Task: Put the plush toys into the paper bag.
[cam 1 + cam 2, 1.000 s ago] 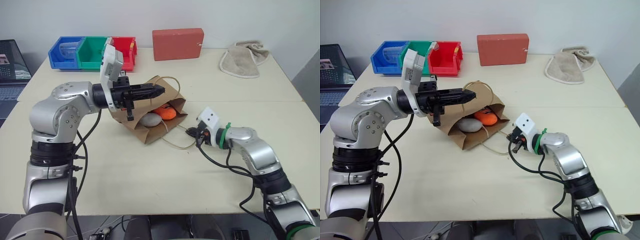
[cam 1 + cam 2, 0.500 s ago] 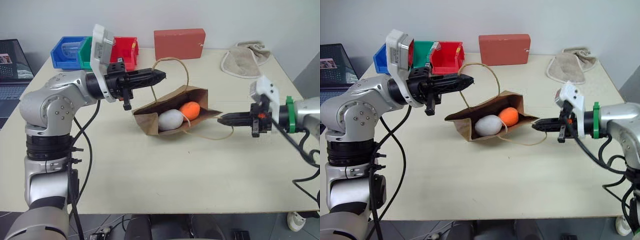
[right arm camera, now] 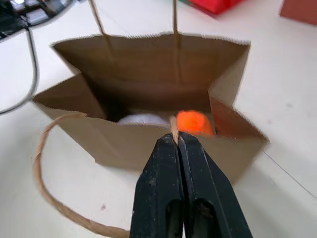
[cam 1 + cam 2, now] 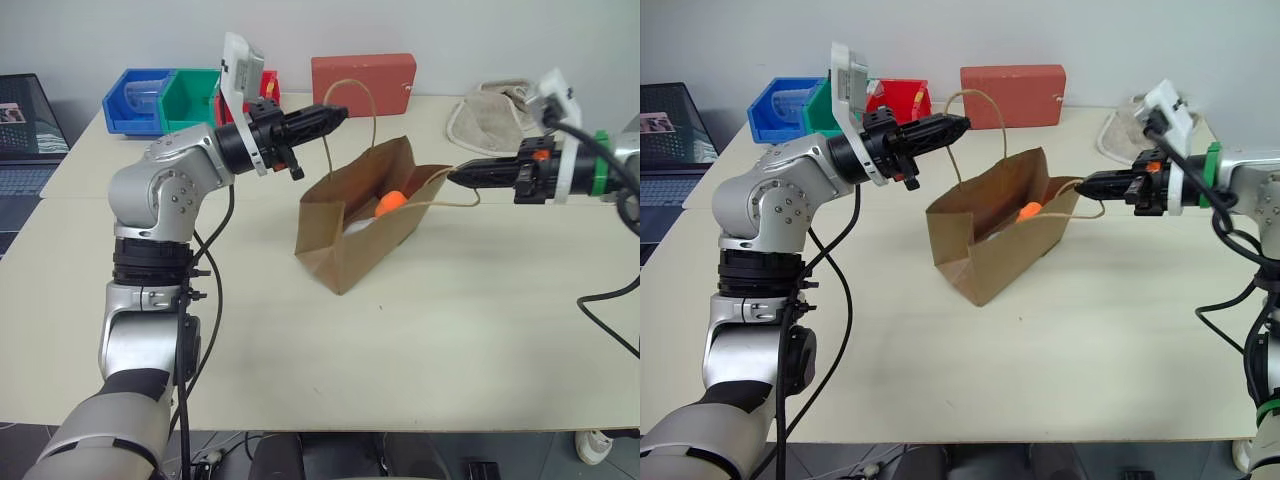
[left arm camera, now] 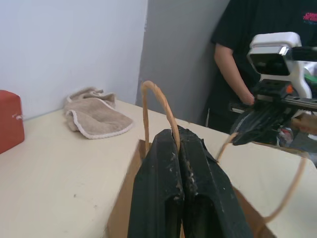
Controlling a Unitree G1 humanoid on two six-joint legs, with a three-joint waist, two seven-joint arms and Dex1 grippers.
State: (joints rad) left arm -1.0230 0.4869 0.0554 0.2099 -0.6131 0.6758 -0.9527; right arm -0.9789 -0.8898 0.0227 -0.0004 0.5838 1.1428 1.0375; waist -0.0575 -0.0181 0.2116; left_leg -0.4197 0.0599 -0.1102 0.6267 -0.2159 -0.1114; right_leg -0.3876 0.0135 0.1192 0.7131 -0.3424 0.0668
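The paper bag point(image 4: 995, 235) stood upright near the middle of the surface point(image 4: 940, 370), mouth up and pulled wide, and the reason was plain: each arm had one loop handle. The left gripper point(image 4: 958, 124) had its jaws pinched fully together on the far handle point(image 4: 980, 105), that loop arching up over the bag's back wall; the right gripper point(image 4: 456, 177) had its jaws just as tightly closed on the near handle point(image 3: 54, 178), drawing it out sideways toward the robot's right. Both plush toys were down inside: the orange carrot point(image 3: 194, 122) beside the white egg point(image 3: 142, 119), both low against the near wall (the carrot also peeked over the rim in the head views). My read was that the loading was done and the two-handle hold was there to keep the bag standing and open. The left arm reached in from the left, forearm roughly level, jaws pointing right; the right arm came in from the far right, stretched out, jaws aimed left and slightly down.
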